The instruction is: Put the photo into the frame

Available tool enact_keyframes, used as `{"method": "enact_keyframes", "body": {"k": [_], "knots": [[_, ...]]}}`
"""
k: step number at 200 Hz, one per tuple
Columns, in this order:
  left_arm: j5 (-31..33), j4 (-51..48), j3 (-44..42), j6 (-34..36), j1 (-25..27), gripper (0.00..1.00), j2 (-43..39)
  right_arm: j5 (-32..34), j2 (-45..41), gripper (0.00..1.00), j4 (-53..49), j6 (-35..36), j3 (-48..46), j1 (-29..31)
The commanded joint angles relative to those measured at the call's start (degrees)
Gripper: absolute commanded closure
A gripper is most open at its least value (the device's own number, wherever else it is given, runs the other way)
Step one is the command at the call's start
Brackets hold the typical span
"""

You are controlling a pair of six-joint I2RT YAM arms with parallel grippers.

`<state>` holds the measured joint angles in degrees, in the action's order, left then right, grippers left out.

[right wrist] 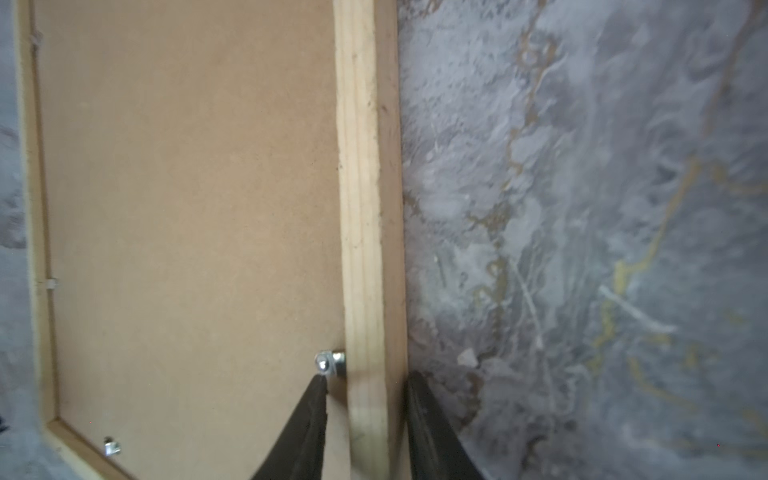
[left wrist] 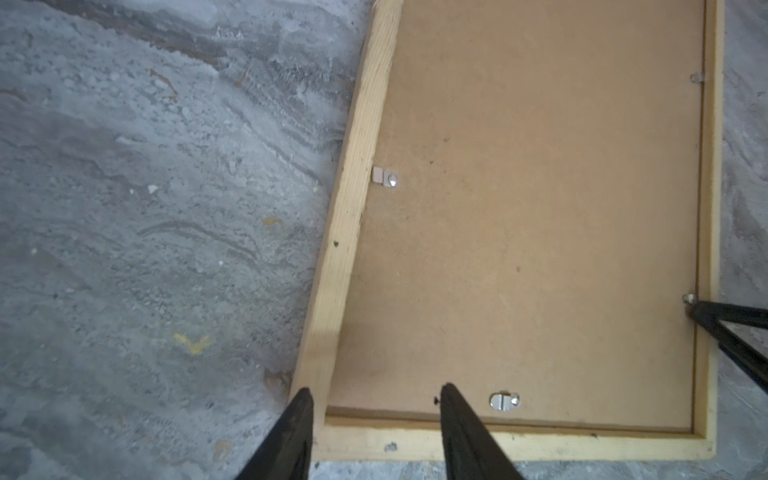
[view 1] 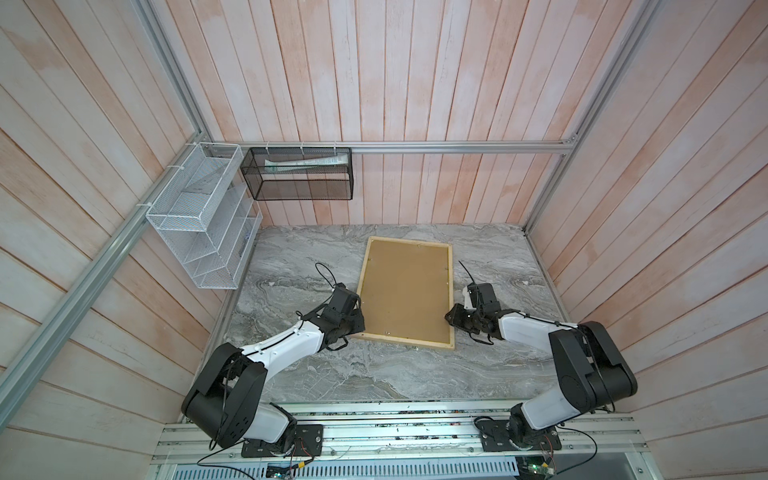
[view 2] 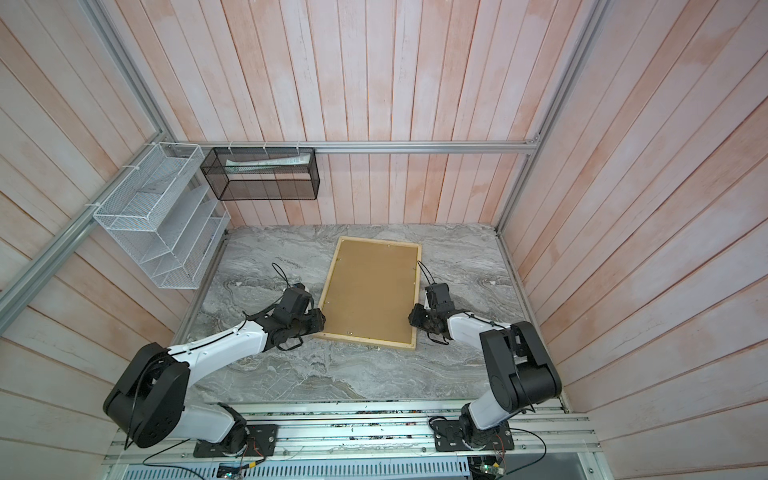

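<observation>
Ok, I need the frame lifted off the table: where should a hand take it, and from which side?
Likely a long side rail of the frame, from above at its outer edge. The frame lies flat, back up, and the backing panel offers only a flat face; the narrow rail fits between open fingers, as the right hand shows, straddling it.

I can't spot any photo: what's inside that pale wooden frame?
Only a brown fibreboard backing panel, set inside the pale rectangular wooden frame with small metal clips. Anything beneath the panel is covered.

wood frame (left wrist: 353,208), matt fibreboard panel (left wrist: 540,208)
</observation>
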<state>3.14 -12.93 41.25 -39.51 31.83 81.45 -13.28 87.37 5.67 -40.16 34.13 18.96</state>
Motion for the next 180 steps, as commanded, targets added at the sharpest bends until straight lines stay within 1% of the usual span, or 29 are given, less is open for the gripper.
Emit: {"method": "enact_keyframes", "body": {"k": [1, 11, 20, 44, 80, 123, 148, 180], "knots": [[3.5, 1.9, -2.9, -6.7, 2.2, 0.48, -3.1, -5.6, -1.0, 0.66, 13.6, -14.8, -7.2, 5.7], [5.3, 1.7, -3.6, -8.5, 3.0, 0.47, -4.0, -4.9, -1.1, 0.66, 18.8, -17.8, -8.5, 9.1], [6.7, 1.2, -4.2, -9.9, 3.5, 0.47, -4.8, -4.7, -0.3, 0.66, 20.8, -18.8, -7.8, 11.5], [8.5, 0.1, -5.5, -11.9, 3.7, 0.44, -7.0, -5.1, 2.3, 0.67, 16.8, -15.9, -1.8, 14.5], [9.3, -2.5, -5.8, -12.4, 3.7, 0.43, -8.1, -1.4, -1.8, 0.67, 13.3, -13.0, -0.3, 14.6], [9.0, -2.9, -6.1, -14.0, 4.0, 0.43, -6.1, 2.5, -6.6, 0.67, 7.6, -8.6, 1.2, 14.6], [9.1, -3.0, -5.6, -14.1, 4.1, 0.43, -4.4, 2.9, -7.8, 0.67, 7.6, -8.3, 0.5, 14.1], [8.8, -3.0, -5.2, -14.4, 4.3, 0.43, -2.4, 1.9, -6.9, 0.67, 8.4, -8.3, -0.2, 14.1]]}}
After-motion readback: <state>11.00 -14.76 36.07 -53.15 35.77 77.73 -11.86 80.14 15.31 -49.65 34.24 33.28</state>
